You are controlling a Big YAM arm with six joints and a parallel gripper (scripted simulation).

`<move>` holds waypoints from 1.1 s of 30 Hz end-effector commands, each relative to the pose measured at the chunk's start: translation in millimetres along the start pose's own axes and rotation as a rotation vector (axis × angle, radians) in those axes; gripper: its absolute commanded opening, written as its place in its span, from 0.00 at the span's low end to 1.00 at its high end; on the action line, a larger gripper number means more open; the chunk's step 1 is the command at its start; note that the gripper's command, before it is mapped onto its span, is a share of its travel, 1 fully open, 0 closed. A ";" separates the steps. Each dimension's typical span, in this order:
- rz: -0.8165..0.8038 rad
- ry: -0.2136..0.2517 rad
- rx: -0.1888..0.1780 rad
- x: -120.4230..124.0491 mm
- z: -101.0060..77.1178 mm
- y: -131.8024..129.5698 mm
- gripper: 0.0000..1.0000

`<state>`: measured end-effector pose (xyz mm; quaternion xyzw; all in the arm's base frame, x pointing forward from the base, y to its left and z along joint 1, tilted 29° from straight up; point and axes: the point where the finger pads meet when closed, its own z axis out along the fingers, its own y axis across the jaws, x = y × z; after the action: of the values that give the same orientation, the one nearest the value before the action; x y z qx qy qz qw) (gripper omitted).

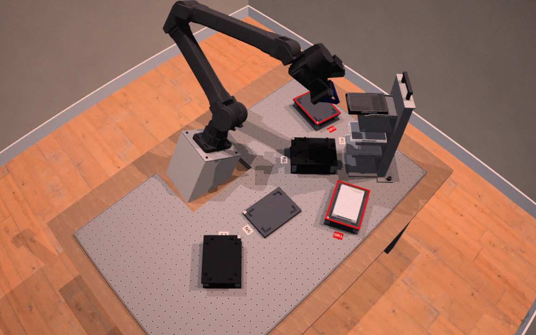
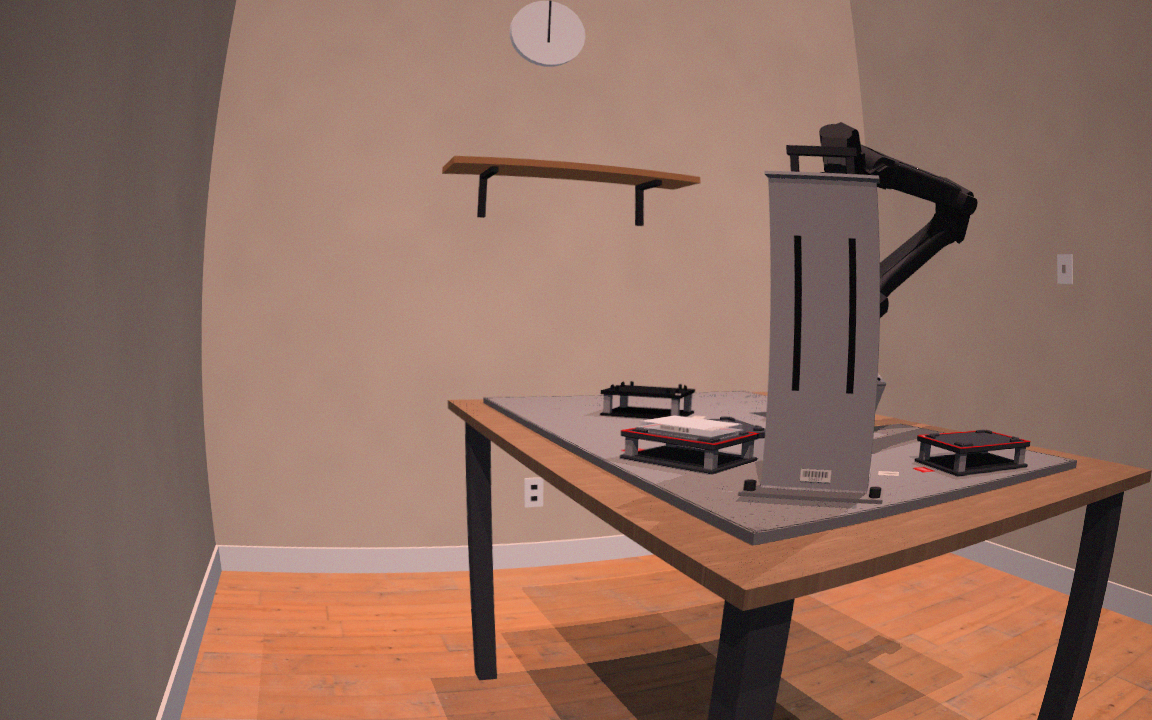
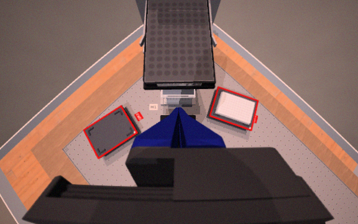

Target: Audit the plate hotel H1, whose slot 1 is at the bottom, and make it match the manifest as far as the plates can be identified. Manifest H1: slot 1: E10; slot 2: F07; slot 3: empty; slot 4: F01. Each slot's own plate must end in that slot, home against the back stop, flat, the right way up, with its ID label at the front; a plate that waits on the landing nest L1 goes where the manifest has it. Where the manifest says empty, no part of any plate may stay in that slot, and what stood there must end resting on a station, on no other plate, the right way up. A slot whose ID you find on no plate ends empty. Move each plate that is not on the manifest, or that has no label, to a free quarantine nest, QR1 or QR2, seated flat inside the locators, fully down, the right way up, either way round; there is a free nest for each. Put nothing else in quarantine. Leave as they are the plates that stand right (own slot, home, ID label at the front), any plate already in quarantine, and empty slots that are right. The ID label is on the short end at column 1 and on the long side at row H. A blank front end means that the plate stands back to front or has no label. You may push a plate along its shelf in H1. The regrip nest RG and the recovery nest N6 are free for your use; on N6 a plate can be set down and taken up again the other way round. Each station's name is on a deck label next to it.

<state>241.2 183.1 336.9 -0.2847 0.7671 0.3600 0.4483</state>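
You've got the gripper [image 3: 179, 124] closed on nothing, blue fingers pressed together, hanging high in front of hotel H1 [image 1: 398, 120] and facing it. Black plate [image 1: 367, 103] sits in H1's top slot w/ its front end sticking out; a grey plate [image 1: 367, 136] sits a shelf lower. White plate [image 1: 348, 203] lies in QR1 [image 1: 331, 204] beside H1's front, and QR2 [image 1: 319, 112] on H1's other side holds no plate.
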 end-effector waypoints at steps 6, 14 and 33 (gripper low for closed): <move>-0.047 -0.054 -0.011 -38.8 -4.9 12.2 0.00; -0.044 -0.058 -0.012 -43.7 -1.1 12.4 0.00; -0.044 -0.060 -0.013 -52.1 7.2 12.5 0.00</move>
<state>253.6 195.7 344.1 -0.2848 0.7671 0.3600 0.4481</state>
